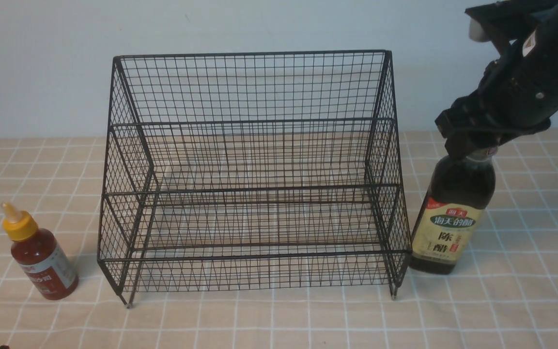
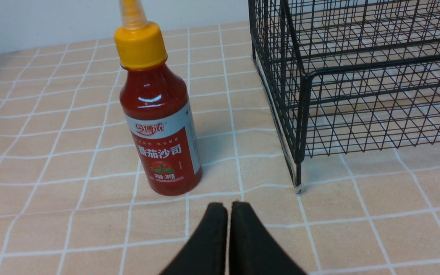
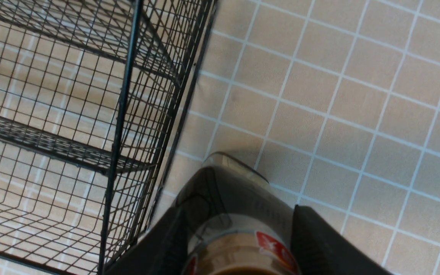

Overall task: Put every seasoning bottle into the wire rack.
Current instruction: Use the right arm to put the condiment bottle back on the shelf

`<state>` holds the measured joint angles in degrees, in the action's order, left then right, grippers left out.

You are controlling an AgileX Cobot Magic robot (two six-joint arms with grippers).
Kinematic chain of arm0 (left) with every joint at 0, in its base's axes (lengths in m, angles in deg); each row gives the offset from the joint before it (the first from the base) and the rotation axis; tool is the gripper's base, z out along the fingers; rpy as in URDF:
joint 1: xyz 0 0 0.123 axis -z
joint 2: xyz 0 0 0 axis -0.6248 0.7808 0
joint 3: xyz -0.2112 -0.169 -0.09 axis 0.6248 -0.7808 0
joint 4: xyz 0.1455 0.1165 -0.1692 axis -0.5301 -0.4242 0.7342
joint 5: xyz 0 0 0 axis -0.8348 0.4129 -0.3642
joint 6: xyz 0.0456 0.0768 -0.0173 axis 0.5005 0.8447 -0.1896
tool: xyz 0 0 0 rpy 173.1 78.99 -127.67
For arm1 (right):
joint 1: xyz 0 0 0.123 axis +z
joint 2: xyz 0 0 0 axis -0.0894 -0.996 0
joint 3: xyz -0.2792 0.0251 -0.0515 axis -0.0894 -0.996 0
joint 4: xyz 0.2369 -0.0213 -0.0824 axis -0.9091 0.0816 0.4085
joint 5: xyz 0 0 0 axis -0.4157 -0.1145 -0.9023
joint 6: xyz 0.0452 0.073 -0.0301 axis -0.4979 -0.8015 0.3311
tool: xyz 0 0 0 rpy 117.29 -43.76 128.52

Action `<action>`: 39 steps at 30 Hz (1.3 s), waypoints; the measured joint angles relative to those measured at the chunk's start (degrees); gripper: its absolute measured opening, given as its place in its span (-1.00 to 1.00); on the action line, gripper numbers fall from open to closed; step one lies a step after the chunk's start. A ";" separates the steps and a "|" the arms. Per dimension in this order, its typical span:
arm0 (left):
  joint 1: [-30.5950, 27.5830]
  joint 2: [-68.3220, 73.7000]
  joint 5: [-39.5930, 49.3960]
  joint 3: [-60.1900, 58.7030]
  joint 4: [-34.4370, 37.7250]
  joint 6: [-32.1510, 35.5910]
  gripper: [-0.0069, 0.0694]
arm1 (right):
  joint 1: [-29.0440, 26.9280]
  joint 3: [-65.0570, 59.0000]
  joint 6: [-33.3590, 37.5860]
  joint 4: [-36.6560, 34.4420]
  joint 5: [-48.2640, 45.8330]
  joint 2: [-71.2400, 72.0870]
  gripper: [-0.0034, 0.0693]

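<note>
Dark seasoning bottle (image 1: 453, 213) stood at right beside the wire rack (image 1: 255, 179), neck between right gripper (image 1: 470, 148) jaws, grip unclear. Red squeeze bottle (image 1: 41, 257) stood lower left. Left gripper (image 2: 228, 214) jaws were pressed together.

The whole wire rack (image 1: 252, 179) is framed from the front at mid distance, slightly from above. The red-sauce bottle (image 2: 159, 122), lower left there, is seen close and low from the left wrist. The dark bottle (image 3: 235, 202), right there, is viewed steeply downward, very near, from the right wrist. The rack is shared by all.
</note>
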<state>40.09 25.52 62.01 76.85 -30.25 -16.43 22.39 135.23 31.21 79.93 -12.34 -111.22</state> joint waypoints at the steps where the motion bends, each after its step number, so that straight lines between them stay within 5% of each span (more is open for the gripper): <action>1: 0.00 0.00 0.00 0.00 0.00 0.00 -0.84 | 0.00 0.35 0.00 0.00 -0.69 0.18 -0.01; 17: 0.00 0.00 0.00 0.00 0.00 0.00 -0.84 | 0.00 18.13 -0.08 0.93 -5.00 8.37 -0.01; 29: 0.00 0.00 0.00 0.00 0.00 0.00 -0.84 | 0.07 26.67 4.77 -15.57 -5.98 7.83 -0.01; 39: 0.00 0.00 0.00 0.00 0.00 0.00 -0.84 | 8.80 26.67 5.76 -10.71 0.15 1.26 -0.01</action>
<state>40.09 25.52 62.01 76.85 -30.25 -16.43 31.19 161.89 36.97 69.21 -12.19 -109.96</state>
